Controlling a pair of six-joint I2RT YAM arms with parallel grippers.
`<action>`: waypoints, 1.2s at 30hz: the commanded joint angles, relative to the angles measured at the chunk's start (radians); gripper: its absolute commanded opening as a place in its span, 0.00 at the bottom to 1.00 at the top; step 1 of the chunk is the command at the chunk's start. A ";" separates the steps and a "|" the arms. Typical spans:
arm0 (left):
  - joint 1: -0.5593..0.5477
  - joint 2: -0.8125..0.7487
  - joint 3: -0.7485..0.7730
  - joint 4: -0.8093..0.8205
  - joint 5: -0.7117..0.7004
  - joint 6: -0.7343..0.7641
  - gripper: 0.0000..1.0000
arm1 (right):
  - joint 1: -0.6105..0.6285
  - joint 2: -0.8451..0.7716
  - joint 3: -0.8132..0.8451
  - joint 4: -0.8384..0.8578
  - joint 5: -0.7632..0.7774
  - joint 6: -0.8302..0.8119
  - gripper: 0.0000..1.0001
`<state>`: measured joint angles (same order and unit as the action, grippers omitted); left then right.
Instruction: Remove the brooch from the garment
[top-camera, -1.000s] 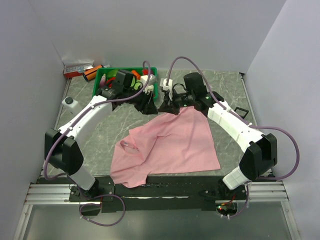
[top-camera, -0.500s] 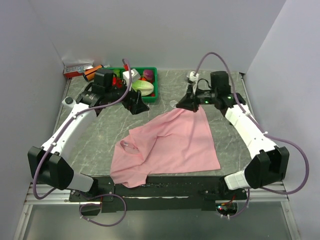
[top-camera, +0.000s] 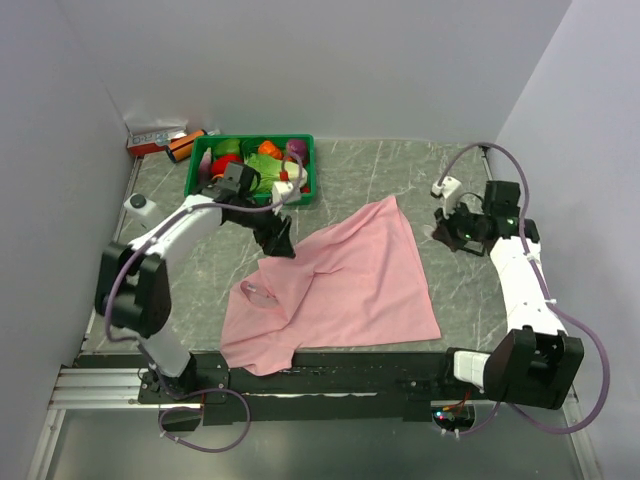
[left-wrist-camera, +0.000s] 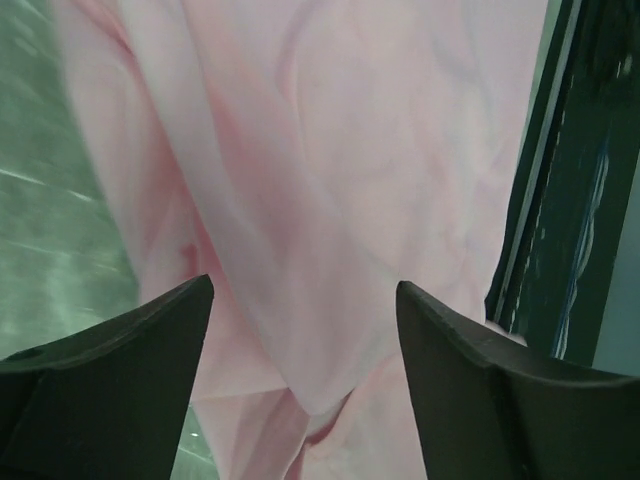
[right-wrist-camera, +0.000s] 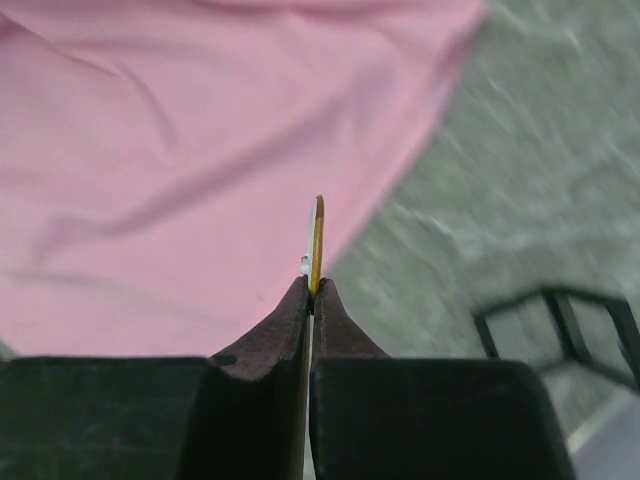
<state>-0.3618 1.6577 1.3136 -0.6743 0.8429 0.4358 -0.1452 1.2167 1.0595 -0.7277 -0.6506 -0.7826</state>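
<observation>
The pink garment lies spread flat on the marbled table, its far corner pointing away from the arms. My right gripper is off its right edge, over bare table, and is shut on the brooch, a thin gold-rimmed disc seen edge-on and standing free of the cloth. My left gripper hovers over the garment's upper left part. Its jaws stand wide open with only folded pink cloth below and nothing between them.
A green bin of mixed small items stands at the back left, with a red-and-white box beside it near the wall. A black wire frame lies on the table right of the right gripper. The table's dark front rail borders the cloth.
My right arm has swung right, away from the garment, carrying the brooch. The cloth lies as it did before. My left gripper opened and moved down over the garment's left side.
</observation>
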 joint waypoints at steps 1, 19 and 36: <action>-0.031 0.085 0.012 -0.270 0.010 0.364 0.76 | -0.092 -0.040 -0.056 0.005 0.199 -0.200 0.00; 0.012 0.283 -0.030 0.211 -0.559 0.182 0.80 | -0.212 0.093 -0.182 0.269 0.424 -0.388 0.00; -0.058 0.054 -0.109 -0.048 -0.096 0.166 0.99 | -0.209 0.288 -0.213 0.599 0.523 -0.491 0.00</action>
<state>-0.4305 1.7458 1.2129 -0.6872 0.6804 0.6426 -0.3515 1.4433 0.8440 -0.2481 -0.1570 -1.2430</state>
